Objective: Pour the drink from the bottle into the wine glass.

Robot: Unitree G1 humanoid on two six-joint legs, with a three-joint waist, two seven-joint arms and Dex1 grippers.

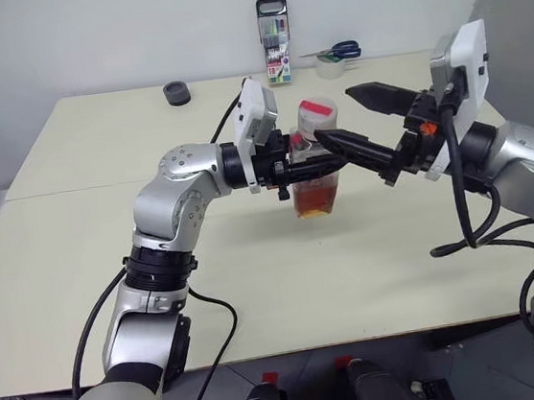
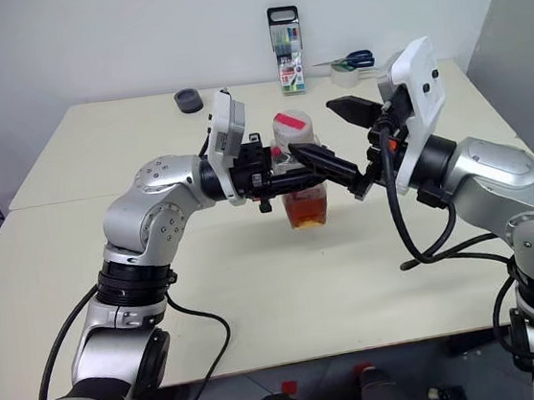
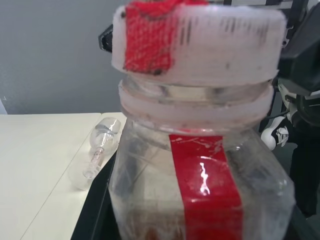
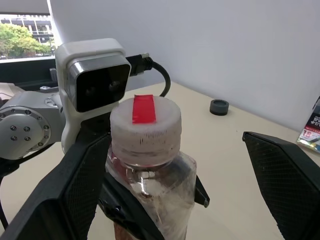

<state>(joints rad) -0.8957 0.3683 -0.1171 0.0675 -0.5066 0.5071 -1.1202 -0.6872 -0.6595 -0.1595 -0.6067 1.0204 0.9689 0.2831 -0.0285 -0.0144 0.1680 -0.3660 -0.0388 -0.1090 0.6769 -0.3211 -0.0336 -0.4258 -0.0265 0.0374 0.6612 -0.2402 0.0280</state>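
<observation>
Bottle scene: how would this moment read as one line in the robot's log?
left gripper: shut on bottle, held upright above table | right gripper: open around white cap | cap: on | drink: unpoured

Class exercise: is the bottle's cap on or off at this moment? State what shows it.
On. The white cap with its red tape strip sits on the neck of the bottle, which the left hand holds upright, drink inside.

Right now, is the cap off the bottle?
No, the white cap with its red tape strip sits on the bottle in the right wrist view.
</observation>
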